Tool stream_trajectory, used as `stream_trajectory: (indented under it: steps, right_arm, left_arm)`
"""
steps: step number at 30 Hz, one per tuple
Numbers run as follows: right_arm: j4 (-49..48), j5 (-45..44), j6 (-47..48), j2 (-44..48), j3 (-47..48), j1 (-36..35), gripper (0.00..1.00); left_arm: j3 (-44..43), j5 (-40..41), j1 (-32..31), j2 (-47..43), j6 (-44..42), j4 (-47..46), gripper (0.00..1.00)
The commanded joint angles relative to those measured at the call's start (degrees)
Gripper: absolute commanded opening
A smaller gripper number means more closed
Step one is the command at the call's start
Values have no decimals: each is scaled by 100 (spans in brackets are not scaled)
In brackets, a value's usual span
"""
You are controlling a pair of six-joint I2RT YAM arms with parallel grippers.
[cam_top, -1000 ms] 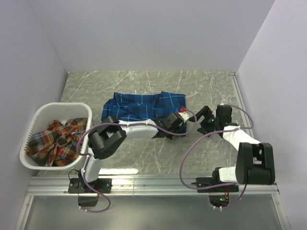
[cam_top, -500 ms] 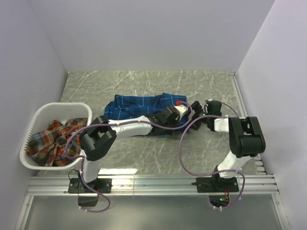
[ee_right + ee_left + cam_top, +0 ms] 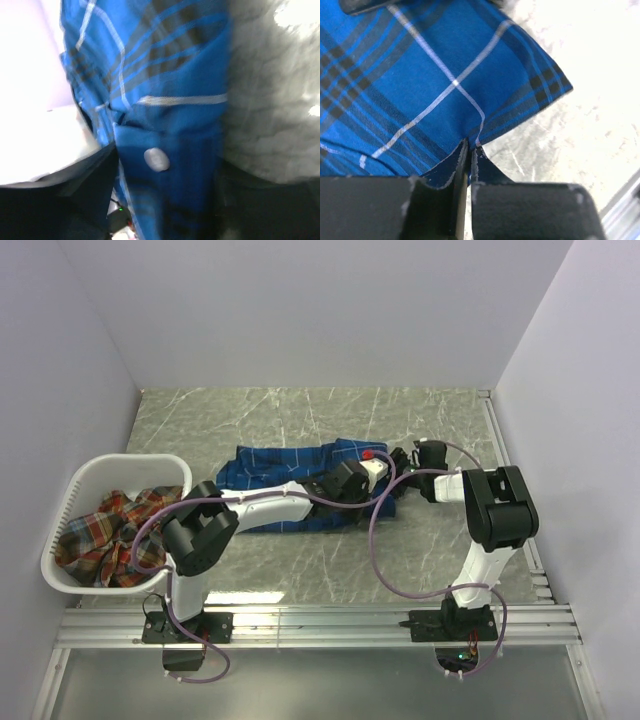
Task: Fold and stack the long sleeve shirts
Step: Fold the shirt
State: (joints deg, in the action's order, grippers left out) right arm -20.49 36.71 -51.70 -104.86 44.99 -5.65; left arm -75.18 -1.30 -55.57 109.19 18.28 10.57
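A royal blue plaid long sleeve shirt [image 3: 280, 468] lies bunched mid-table. My left gripper [image 3: 383, 476] reaches across it to its right end. In the left wrist view the left gripper [image 3: 469, 156] is shut, pinching an edge of the blue shirt [image 3: 435, 75] just above the marble. My right gripper [image 3: 401, 462] meets the same end from the right. In the right wrist view the right gripper [image 3: 165, 200] stands open, with a fold of the blue shirt [image 3: 165, 75] and a white button [image 3: 156, 159] between its fingers. A red-orange plaid shirt [image 3: 115, 530] lies crumpled in the basket.
A white plastic laundry basket [image 3: 130, 462] stands at the table's left edge. White walls close in the table at the back and on both sides. A metal rail [image 3: 320, 618] runs along the near edge by the arm bases.
My right arm swung left to the shirt's right end and its jaws narrowed around the fabric. My left gripper raised its pinched edge a little.
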Motion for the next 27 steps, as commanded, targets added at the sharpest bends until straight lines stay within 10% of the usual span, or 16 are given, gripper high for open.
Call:
stream_trajectory:
  steps: [1, 6, 9, 12, 27]
  right_arm:
    - [228, -76, 362, -61, 378, -33, 55]
    - [1379, -278, 1687, 176, 992, -15, 24]
    - [2284, -647, 2602, 317, 1562, 3, 0]
    - [3268, -998, 3586, 247, 2431, 11, 0]
    - [6180, -3932, 6251, -105, 5467, -804, 0]
  left_arm:
    - [64, -485, -42, -424, 140, -266, 12]
    - [135, -187, -24, -819, 298, -161, 37]
    - [196, -204, 55, -1101, 395, -108, 71]
    - [345, -187, 195, -1478, 509, -29, 86]
    - [2077, 263, 2242, -2842, 2160, 279, 83]
